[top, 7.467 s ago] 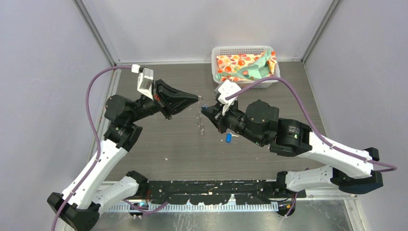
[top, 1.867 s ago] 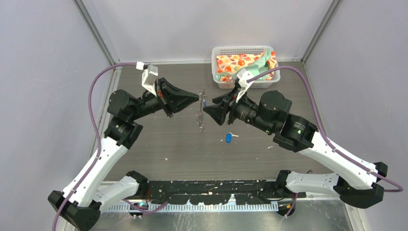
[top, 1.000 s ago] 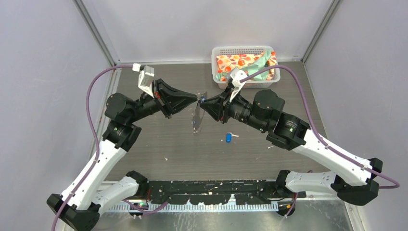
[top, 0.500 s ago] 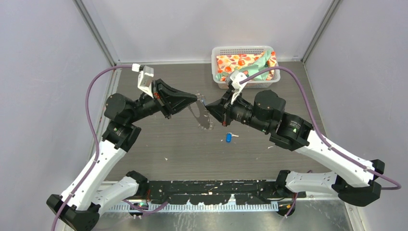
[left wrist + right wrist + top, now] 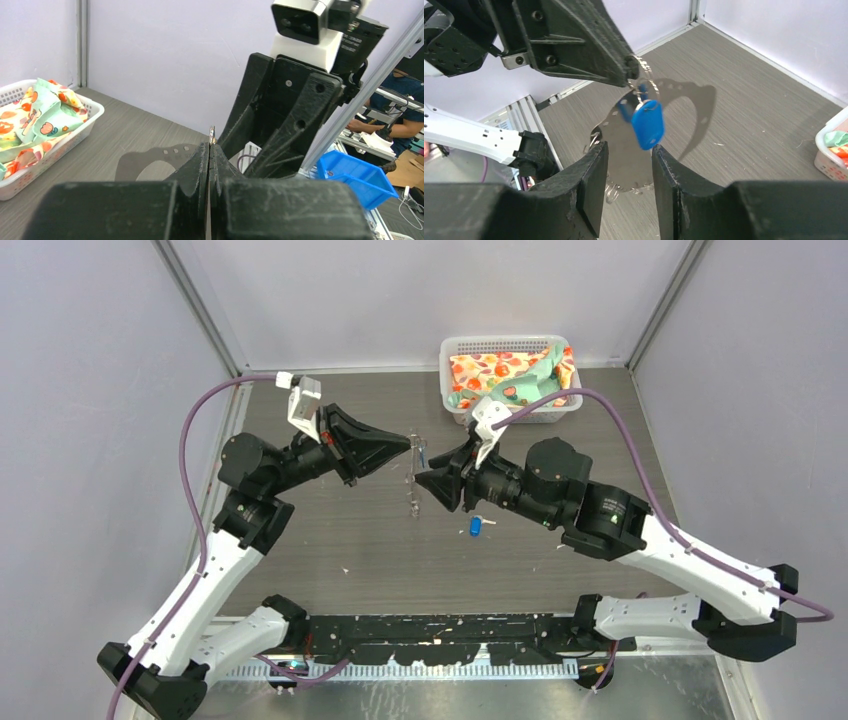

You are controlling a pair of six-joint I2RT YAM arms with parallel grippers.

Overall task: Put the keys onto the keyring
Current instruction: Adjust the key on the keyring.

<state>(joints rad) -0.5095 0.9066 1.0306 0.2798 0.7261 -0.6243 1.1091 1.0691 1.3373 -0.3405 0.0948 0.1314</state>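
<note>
My left gripper [image 5: 411,443] is shut on the top of the keyring [image 5: 413,490], a thin silvery metal plate that hangs edge-on above the table. In the left wrist view the jaws [image 5: 209,146] are pressed together with a sliver of the keyring [image 5: 212,134] sticking out. One blue-headed key [image 5: 647,124] dangles from the keyring [image 5: 595,137] just beyond my right gripper [image 5: 626,150], whose fingers stand apart and touch nothing. From above, that key [image 5: 423,453] shows beside the right gripper [image 5: 418,480]. A second blue key [image 5: 475,527] lies on the table.
A white plastic basket [image 5: 452,348] holding patterned cloth stands at the back right of the grey table. The two grippers face each other tip to tip over the table's middle. Walls close in on the left, right and back.
My right gripper has opened and let go of the blue key, which now hangs on the keyring. The keyring swung from face-on back to edge-on. The left gripper stayed shut.
</note>
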